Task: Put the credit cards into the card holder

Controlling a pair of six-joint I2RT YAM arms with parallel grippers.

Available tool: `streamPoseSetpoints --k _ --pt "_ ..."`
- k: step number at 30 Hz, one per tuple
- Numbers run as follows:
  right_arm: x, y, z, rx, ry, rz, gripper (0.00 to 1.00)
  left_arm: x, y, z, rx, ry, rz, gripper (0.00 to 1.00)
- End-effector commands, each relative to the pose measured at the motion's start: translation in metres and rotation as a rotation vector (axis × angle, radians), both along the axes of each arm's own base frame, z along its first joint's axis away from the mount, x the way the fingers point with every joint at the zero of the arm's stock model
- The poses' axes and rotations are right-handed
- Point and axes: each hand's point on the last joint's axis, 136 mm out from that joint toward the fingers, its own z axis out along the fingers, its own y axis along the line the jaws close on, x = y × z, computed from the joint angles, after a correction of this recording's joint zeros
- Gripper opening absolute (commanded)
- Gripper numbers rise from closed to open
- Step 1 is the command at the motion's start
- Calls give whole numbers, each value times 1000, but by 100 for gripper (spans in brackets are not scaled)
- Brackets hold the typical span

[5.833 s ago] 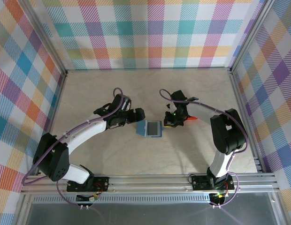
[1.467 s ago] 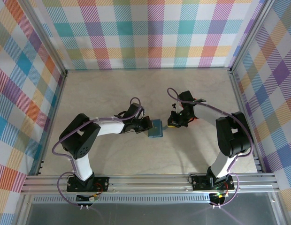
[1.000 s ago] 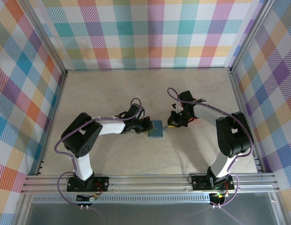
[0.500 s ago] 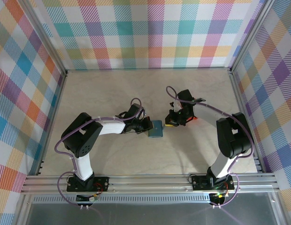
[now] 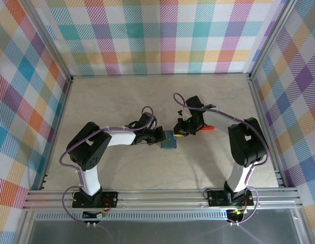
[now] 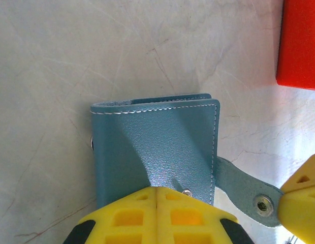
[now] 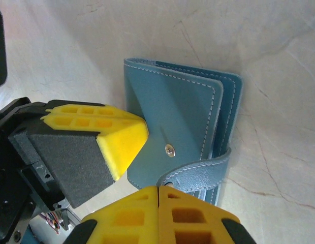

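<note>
The blue card holder lies folded shut on the table's middle. My left gripper is shut, its joined yellow tips resting on the cover beside the snap stud. My right gripper is also shut. Its tips touch the end of the clasp tab, which curls up over the holder's edge. Neither gripper has anything between its fingers. The left gripper's finger sits close to the right one. The credit cards are hidden.
A small red tray lies just right of the right gripper, and its corner shows as red tray in the left wrist view. Bare beige table stretches around, bounded by checkered walls and metal rails.
The right gripper has moved slightly left at the holder's right edge, and the clasp tab now curls over it. The left gripper has moved down and shut, and the holder stayed roughly in place.
</note>
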Motion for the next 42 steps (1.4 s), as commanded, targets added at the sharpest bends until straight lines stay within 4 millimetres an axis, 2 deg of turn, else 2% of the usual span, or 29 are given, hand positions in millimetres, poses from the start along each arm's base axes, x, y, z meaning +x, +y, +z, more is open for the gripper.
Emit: streamPoseSetpoints --k 1,15,42 --pt "-1 7 -1 -5 6 29 0 -12 4 -17 45 51 -15 0" --pt "-1 11 -22 -82 59 26 0 -9 -3 -11 16 36 -34 0" --pt "-4 25 -30 -29 99 37 0 -11 -2 -14 17 42 -32 0"
